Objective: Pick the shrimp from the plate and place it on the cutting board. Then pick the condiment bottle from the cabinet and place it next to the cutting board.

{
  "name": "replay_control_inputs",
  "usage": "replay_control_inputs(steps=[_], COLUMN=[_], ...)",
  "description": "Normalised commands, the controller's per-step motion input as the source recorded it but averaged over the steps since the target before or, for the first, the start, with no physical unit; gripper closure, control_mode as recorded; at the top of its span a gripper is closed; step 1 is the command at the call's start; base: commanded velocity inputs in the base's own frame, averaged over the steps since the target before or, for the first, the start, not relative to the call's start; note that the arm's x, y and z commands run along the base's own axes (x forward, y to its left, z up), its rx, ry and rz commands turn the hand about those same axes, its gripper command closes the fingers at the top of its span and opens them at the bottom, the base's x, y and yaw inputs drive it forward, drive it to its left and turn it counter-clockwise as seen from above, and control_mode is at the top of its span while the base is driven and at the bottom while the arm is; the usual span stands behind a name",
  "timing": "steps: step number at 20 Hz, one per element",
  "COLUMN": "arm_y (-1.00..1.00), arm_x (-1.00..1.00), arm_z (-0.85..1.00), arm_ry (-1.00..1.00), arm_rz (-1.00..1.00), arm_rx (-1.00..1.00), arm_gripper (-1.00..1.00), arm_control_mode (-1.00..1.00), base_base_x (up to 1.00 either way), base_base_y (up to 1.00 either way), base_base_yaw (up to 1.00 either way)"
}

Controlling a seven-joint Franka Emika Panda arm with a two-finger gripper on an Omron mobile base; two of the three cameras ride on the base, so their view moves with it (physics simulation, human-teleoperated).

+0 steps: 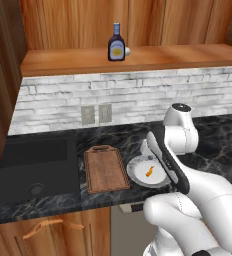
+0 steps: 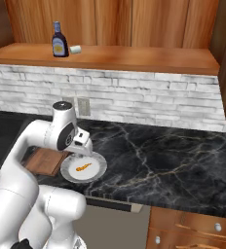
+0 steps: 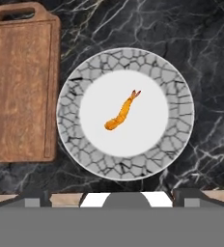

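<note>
The hand (image 3: pixel 112 200) is wide open at the bottom of the hand view and holds nothing. It hangs above the plate (image 3: pixel 179 91) in the middle. The little orange shrimp (image 3: pixel 122 111) lies on the plate. The cutting board (image 3: pixel 17 87) sits bare just left of it on the dark table (image 3: pixel 205 38). In the left base view, the condiment bottle (image 1: pixel 116 43) stands at the top on the cabinet (image 1: pixel 188 56) shelf.

Pincer (image 3: pixel 112 195) wide open, pointing down

Both base cameras are looking forward and down from behind the arm, one from its left, one from its right, sharing the surface (image 1: pixel 113 142), plate (image 1: pixel 138 175), board (image 1: pixel 105 170) and cabinet (image 1: pixel 138 57). The hand camera is staring straight down, close over the plate (image 3: pixel 176 91) and board (image 3: pixel 20 91).
</note>
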Motion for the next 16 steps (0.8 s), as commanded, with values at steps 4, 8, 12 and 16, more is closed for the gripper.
replay_control_inputs(steps=[4,8,12,16], arm_y=[0.00,0.00,0.00,0.00], arm_x=[0.00,0.00,0.00,0.00], arm_z=[-0.26,-0.22,-0.25,-0.28], arm_ry=[0.00,0.00,0.00,0.00], arm_rz=[-0.04,-0.02,-0.03,-0.03], arm_rx=[0.01,0.00,0.00,0.00], arm_gripper=[-1.00,-1.00,-1.00,-1.00], arm_control_mode=[-1.00,-1.00,-1.00,-1.00], base_base_x=[0.00,0.00,0.00,0.00], base_base_y=[0.00,0.00,0.00,0.00], base_base_yaw=[0.00,0.00,0.00,0.00])
